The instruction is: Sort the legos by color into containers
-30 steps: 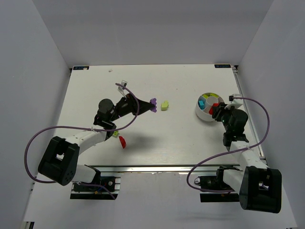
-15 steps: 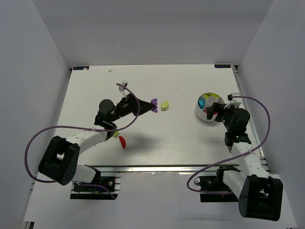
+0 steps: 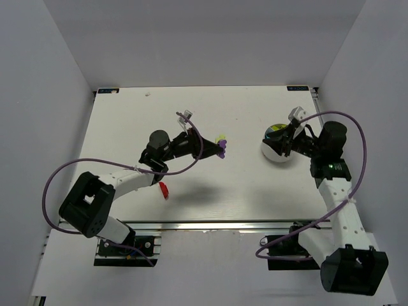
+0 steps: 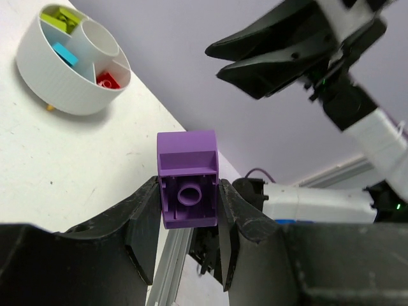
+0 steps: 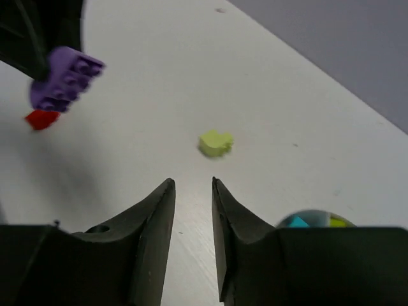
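The left pincer (image 4: 188,194) is clamped on a purple brick (image 4: 188,180), one finger pressed to each side, with the brick's hollow underside turned toward the wrist camera. In the top view this purple brick (image 3: 222,150) is held off the worktop (image 3: 242,191), well to the left of the white divided bowl (image 3: 268,152). A lime brick (image 3: 220,138) lies on the worktop just beyond it, about as far from the bowl. A red brick (image 3: 163,189) lies farther left of the bowl and nearer the arm bases. Seen from the left wrist, the bowl (image 4: 70,95) holds lime pieces (image 4: 60,18), a cyan piece (image 4: 65,54) and a red piece (image 4: 107,80) in separate wedges around a round centre cup. The right pincer (image 5: 193,191) has its fingers slightly apart with nothing between them. From above, the right pincer (image 3: 284,145) hangs over the bowl's near right side and hides part of it. Its own camera looks past the fingers at the lime brick (image 5: 215,143), with only a sliver of the bowl (image 5: 312,220) at the lower edge.
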You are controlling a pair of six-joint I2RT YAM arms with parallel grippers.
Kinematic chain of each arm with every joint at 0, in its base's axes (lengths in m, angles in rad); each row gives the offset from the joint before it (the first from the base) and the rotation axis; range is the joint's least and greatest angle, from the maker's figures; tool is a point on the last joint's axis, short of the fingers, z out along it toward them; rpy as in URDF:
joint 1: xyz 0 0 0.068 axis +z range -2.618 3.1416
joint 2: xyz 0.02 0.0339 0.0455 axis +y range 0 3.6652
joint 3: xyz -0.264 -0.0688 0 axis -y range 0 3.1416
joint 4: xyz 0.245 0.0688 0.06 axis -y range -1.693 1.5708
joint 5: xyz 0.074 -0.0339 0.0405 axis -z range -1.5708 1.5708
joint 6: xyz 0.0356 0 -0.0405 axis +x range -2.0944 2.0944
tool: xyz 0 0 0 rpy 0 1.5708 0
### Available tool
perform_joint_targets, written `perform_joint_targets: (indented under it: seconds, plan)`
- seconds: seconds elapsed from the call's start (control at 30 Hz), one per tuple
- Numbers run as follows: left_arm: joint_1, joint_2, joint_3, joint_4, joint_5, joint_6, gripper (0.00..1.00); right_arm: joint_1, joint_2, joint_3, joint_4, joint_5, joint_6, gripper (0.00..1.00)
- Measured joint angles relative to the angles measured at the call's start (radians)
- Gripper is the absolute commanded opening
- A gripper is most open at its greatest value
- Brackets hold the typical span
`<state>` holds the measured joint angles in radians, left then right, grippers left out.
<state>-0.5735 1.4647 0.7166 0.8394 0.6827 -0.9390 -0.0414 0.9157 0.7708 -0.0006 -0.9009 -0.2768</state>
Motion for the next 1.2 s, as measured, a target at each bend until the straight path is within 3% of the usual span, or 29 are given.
perform_joint_targets:
  seconds: [0.17,0.2,0.3,0.63,1.03,1.2]
  plan:
    - [-0.053,0.025,0.025,-0.048,-0.003,0.065,0.0,0.073,0.127,0.088,-0.06,-0.151,0.145,0.64]
    - [-0.062,0.03,0.029,-0.055,-0.003,0.078,0.0,0.088,0.144,0.09,-0.06,-0.166,0.182,0.74]
    - [-0.091,0.049,0.037,-0.064,-0.003,0.106,0.0,0.129,0.18,0.091,-0.038,-0.213,0.311,0.82]
    - [-0.144,0.076,0.021,0.113,0.025,0.127,0.0,0.18,0.232,0.091,0.142,-0.333,0.577,0.83]
    - [-0.156,0.079,0.01,0.187,0.045,0.139,0.0,0.253,0.233,0.091,0.149,-0.404,0.546,0.82]
    - [-0.165,0.084,0.012,0.187,0.05,0.138,0.0,0.271,0.25,0.091,0.157,-0.404,0.546,0.77]
